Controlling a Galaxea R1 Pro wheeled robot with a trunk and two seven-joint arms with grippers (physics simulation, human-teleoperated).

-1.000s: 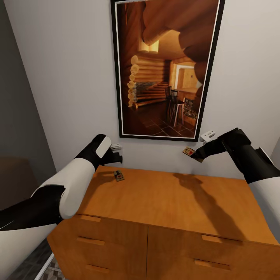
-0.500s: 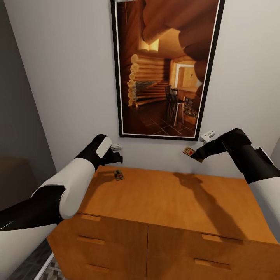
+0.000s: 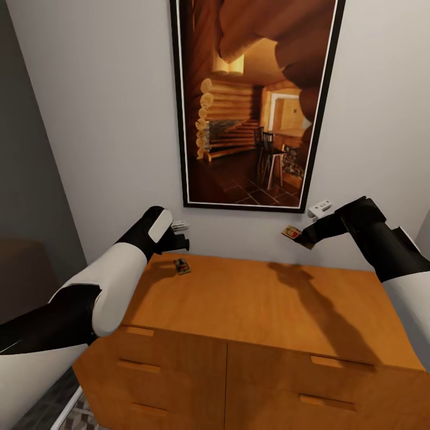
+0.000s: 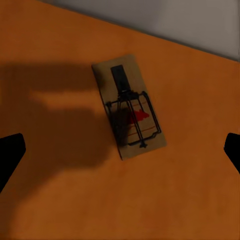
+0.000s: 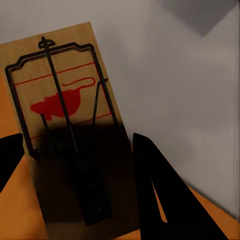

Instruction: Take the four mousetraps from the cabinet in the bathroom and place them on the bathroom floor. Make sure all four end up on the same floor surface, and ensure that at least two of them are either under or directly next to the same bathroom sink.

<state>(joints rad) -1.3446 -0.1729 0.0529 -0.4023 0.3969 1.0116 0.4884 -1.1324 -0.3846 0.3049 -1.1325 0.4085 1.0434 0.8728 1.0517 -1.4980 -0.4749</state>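
Right gripper point(image 3: 303, 239) is gripping one mousetrap point(image 3: 291, 233) (lifted off the cabinet point(image 3: 263, 304)). Left gripper point(image 3: 181, 243), fingers spread, is hovering directly above a second mousetrap point(image 3: 182, 266); next comes descending, closing.

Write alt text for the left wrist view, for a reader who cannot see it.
A small flat tan rectangular mousetrap with dark wire parts and a red spot lies flat on the smooth orange-brown wooden cabinet top, partly in shadow. The left gripper hangs open above it, its dark fingertips at opposite edges of the picture.

The right pincer point(image 5: 75, 150) grips a mousetrap point(image 5: 65, 120) above the cabinet point(image 5: 20, 210), near a grey wall point(image 5: 170, 75).
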